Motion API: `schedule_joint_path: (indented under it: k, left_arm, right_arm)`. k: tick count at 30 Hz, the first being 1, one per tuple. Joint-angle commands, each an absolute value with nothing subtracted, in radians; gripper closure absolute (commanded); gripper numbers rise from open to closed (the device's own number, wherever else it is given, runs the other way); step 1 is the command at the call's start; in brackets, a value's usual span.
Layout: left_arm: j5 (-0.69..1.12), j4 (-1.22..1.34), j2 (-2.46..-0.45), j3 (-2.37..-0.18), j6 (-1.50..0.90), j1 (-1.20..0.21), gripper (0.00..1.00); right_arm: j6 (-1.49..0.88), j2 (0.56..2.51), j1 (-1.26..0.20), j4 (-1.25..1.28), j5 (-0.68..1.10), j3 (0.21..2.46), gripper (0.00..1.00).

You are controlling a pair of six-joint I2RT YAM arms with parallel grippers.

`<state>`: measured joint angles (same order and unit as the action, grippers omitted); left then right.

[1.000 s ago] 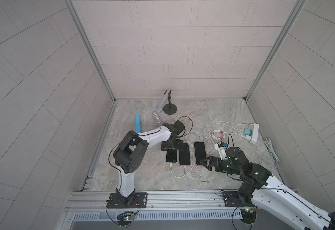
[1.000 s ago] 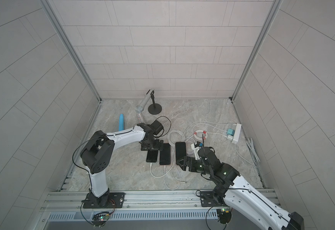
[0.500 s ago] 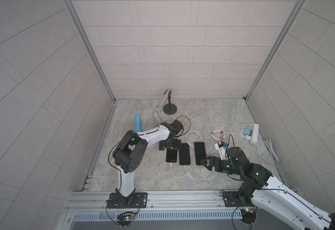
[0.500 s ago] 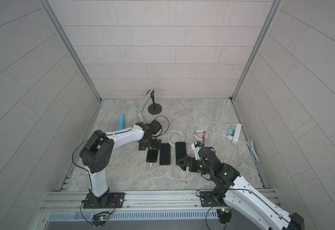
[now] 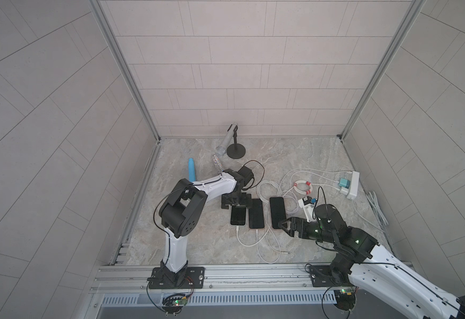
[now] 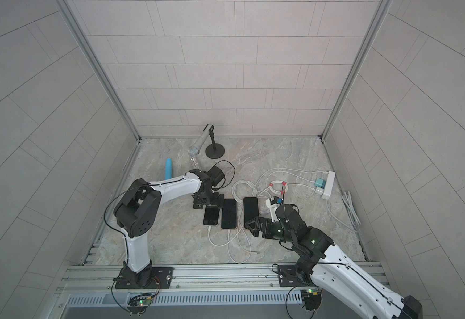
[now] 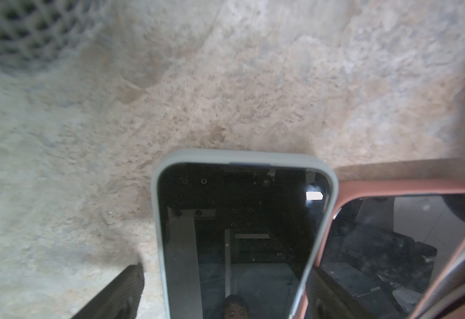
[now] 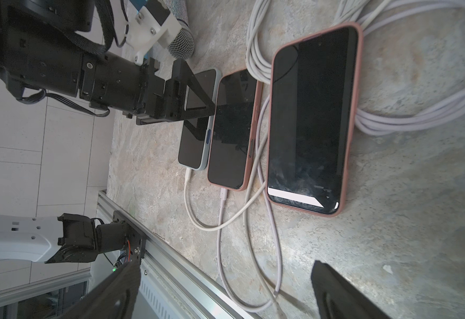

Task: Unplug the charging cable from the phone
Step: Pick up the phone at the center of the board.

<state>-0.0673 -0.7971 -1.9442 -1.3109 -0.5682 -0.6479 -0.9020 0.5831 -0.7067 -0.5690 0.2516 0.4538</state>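
1. Judged step: bracing a phone before the pull. The left gripper [image 5: 236, 203] hangs over the far end of the grey-cased phone [image 5: 238, 216]. Its fingers [image 7: 120, 290] are spread wide, one either side of that end, and hold nothing. Whether they touch the phone cannot be told.
2. The right gripper [image 5: 284, 226] is fully spread and empty. It sits low beside the near end of the third phone [image 5: 277, 212], with loose white cable on the table [image 5: 198, 243] ahead of its fingertips.
3. The charging plug [image 8: 188, 174] sits in the grey-cased phone's near end, the end opposite the left fingers and well to the side of the right fingers.
4. Likely next: the left fingers should settle on the phone to pin it. The right fingers should then travel across to the plug, narrow around its stiff collar and pull straight out along the phone's length.
5. Counts:
   - Three phones lie side by side, the middle phone [image 5: 255, 214] and the third in pink cases.
   - Two plugs are seated.
   - One loose cable end [image 5: 288, 252] lies free.
   - There are two grippers and one power strip [image 5: 353, 185].
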Motion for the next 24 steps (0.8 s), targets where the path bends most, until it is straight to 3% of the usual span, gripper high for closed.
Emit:
schedule_joint_path:
  k: [1, 10, 24]
  left_arm:
    - [-0.12, -0.815, -2.006, -1.309, -0.578, -0.652, 0.05]
    - [-0.201, -0.808, -1.951, -1.209, -0.65, -0.599, 0.04]
    - [-0.134, -0.763, -1.935, -1.202, -0.637, -0.596, 0.09]
  right_arm:
    - [-0.908, 0.575, -0.703, -0.56, 0.252, 0.439, 0.0]
    - [-0.906, 0.566, -0.703, -0.574, 0.25, 0.441, 0.0]
    - [-0.892, 0.595, -0.703, -0.57, 0.254, 0.465, 0.0]
